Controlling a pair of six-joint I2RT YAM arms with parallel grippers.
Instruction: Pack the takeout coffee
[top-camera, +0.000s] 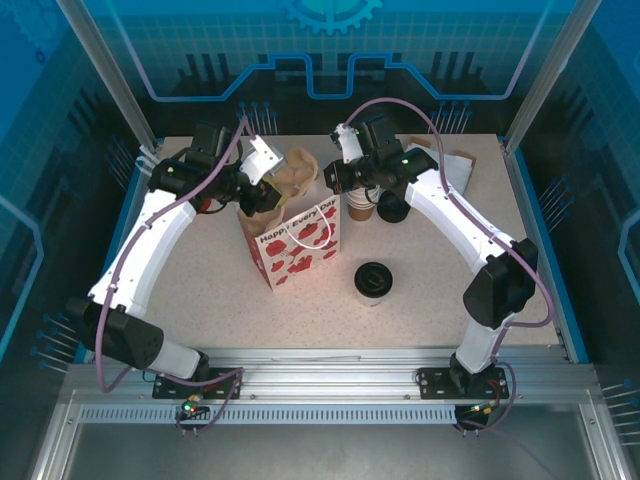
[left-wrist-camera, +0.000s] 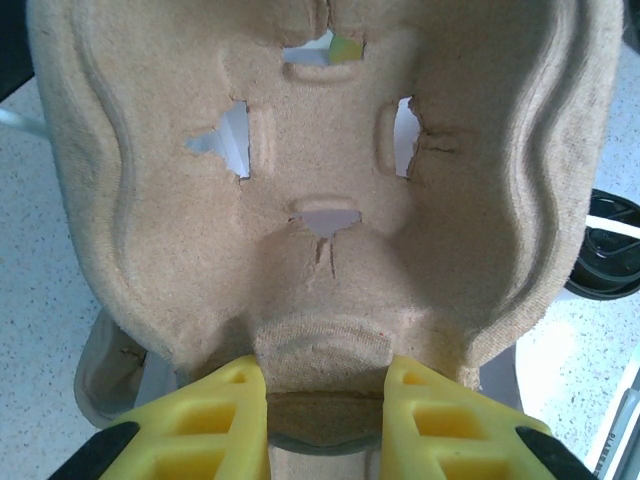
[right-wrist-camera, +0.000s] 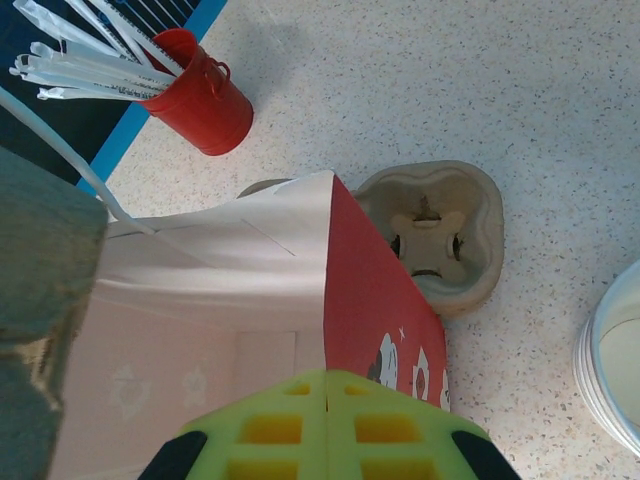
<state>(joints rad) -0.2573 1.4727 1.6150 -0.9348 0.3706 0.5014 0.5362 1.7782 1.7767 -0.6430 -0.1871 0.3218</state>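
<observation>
— Currently, operator, your left claw (left-wrist-camera: 322, 388) is clenched on the near rim of a pulp cup carrier (left-wrist-camera: 320, 200), with one yellow finger either side of the edge. From above, that carrier is over the gift bag's open mouth. I judge you grip it by the rim so that the cup wells are left free for loading.

— And the right side?

— Your right claw (right-wrist-camera: 325, 392) is closed tight, and the bag's top edge runs straight into the seam between its fingers. My finding is that it pinches the rim to hold the mouth open and steady the bag against tipping.

— Where is the coffee?

— The takeout coffee (top-camera: 372, 282) stands upright on the desk (top-camera: 440, 310) with its black lid on. It is near the bag, on the bag's right, and touches nothing. Neither claw is on it. Do not confuse it with the lidless cup stack (top-camera: 359, 207) and the loose black lid (top-camera: 393, 210) further back by your right arm.

— Anything you can't confirm?

— No: the carrier is lifted, not resting on the desk. In my judgement packing is at an early stage: bag readied, carrier in hand, cup not yet moved. One risk to note: both claws are occupied, so one must let go before the cup can be picked up.
</observation>
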